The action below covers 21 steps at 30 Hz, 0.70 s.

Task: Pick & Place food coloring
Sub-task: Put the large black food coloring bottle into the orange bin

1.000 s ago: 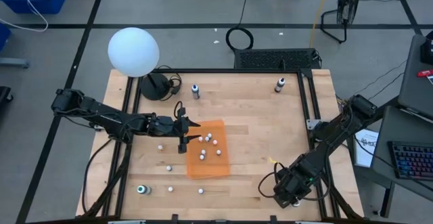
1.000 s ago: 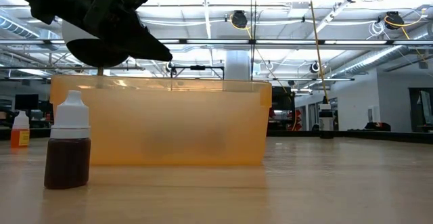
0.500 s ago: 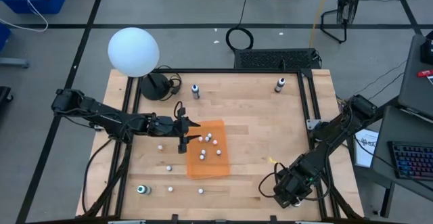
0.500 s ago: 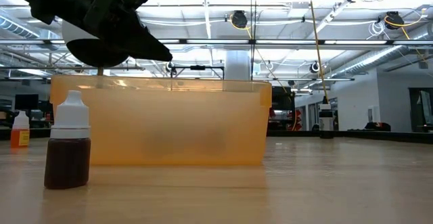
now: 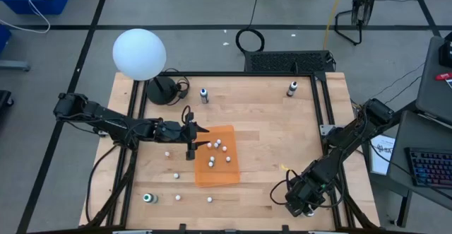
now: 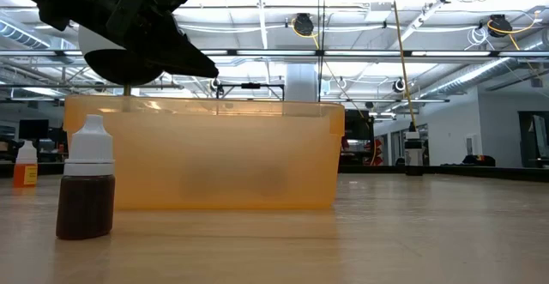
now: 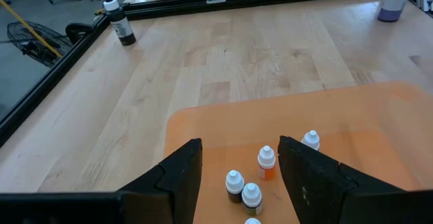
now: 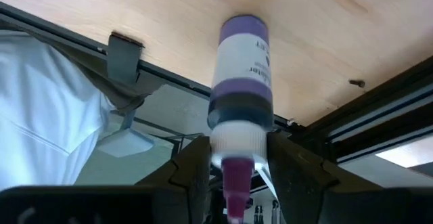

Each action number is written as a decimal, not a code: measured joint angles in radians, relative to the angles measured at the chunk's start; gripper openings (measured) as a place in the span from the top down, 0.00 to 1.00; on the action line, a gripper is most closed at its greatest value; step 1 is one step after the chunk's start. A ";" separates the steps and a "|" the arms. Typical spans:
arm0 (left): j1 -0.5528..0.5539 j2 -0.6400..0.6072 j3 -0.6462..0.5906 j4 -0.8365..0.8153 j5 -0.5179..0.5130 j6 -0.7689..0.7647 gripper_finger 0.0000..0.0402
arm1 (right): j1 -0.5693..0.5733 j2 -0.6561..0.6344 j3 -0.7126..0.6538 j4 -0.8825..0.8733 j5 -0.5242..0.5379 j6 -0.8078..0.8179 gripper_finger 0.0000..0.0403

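Note:
An orange tray (image 5: 220, 179) lies mid-table and holds several tiny food coloring bottles (image 7: 266, 163). More of these stand loose on the wood to the tray's left and near side (image 5: 176, 175); a brown one (image 6: 86, 190) stands upright close to the low camera. My left gripper (image 7: 240, 149) hovers open over the tray's left edge (image 5: 192, 143), touching nothing. My right gripper (image 5: 300, 201) is at the table's near right edge, shut on a larger purple-labelled bottle (image 8: 241, 65). My right gripper pinches the purple-labelled bottle by its white cap (image 8: 237, 137) between the two fingers, one on each side. The pink nozzle (image 8: 234, 183) points back toward the wrist and the bottle's base points away toward the wood. Whether the base rests on the table cannot be told.
Two dark-capped bottles (image 5: 204, 95) (image 5: 292, 89) stand near the far edge. A white globe (image 5: 139, 54) on a black base sits at the far left corner. A green-topped item (image 5: 147, 199) lies near left. A black frame rail (image 8: 379, 109) borders the table.

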 joint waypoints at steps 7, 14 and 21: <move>0.000 0.000 0.000 0.000 0.000 0.000 0.51 | 0.000 0.000 -0.048 0.124 -0.010 0.034 0.67; 0.000 0.000 0.000 0.000 0.000 0.000 0.51 | -0.001 0.002 -0.050 0.112 -0.065 0.052 0.70; 0.000 0.000 0.000 0.000 0.000 0.000 0.51 | -0.002 0.002 -0.051 0.063 -0.101 0.006 0.75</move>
